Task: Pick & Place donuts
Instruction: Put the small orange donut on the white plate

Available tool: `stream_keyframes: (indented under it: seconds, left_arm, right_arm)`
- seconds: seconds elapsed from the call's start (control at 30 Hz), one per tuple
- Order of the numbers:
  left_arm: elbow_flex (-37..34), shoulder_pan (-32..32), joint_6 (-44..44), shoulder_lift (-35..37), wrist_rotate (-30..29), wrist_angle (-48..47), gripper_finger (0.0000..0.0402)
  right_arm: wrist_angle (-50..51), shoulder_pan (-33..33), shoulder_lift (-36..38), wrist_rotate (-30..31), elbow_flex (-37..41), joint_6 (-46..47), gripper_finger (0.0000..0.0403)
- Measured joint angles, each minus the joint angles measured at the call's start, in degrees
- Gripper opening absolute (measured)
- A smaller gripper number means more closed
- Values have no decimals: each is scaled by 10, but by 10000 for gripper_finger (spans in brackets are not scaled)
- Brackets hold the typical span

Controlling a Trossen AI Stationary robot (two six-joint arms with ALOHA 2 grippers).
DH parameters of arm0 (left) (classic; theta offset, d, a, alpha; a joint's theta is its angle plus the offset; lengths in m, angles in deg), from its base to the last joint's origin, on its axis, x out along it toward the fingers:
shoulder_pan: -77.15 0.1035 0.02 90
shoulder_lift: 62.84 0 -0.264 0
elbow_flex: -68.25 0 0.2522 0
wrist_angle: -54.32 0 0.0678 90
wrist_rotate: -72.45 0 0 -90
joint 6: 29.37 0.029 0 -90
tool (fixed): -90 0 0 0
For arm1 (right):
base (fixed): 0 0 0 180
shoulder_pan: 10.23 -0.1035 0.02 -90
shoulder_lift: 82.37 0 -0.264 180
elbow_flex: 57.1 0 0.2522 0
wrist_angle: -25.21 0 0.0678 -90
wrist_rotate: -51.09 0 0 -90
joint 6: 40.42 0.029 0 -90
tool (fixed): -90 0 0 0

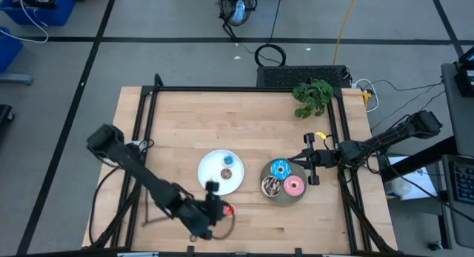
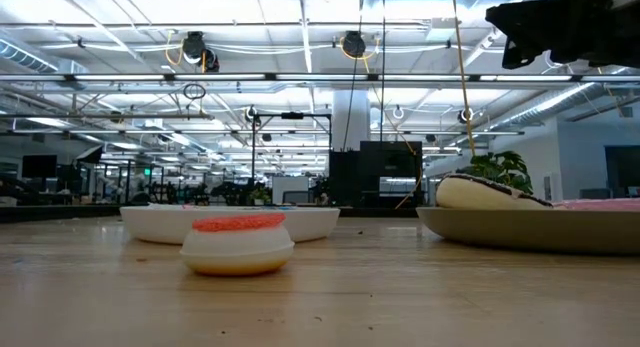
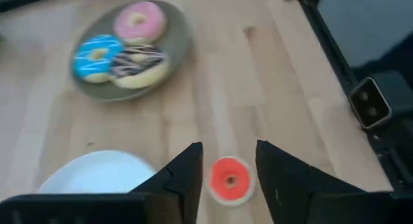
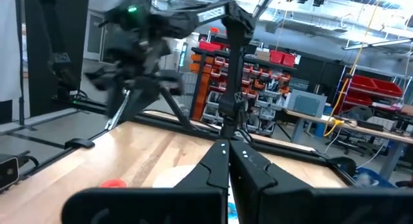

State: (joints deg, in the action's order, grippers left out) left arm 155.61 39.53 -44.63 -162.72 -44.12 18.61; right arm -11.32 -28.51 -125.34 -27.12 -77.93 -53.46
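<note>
Three large donuts are already seated on the grey plate, tiny ones on the white plate. The red donut is left on the surface, framed by the part-open, empty left claw. The right claw is parked shut beside the grey plate.

— Bright, even light from ceiling strips overhead; glare washing out the room's upper reaches in the low view.
— Shadows?
— Soft, faint on the table.
— Blur?
— Smeared grey plate in the left wrist view; left arm streaked, seen from the right wrist. Foreground wood hazy, low down.
</note>
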Motion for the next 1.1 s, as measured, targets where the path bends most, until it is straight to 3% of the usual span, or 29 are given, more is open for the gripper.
stream_keyframes:
  seconds: [0.17,0.43,0.9,1.1]
  left_arm:
    - [71,-14,10,-86,5,-19,193]
    - [94,-4,-40,-157,91,-78,266]
    - [95,26,-70,-190,129,-83,214]
    - [95,33,-56,-205,127,-79,220]
  right_arm:
    - [-1,0,0,0,0,3,0]
    - [-9,0,0,1,0,-11,0]
    - [-14,0,0,1,0,-11,0]
    - [-13,0,0,1,0,-12,0]
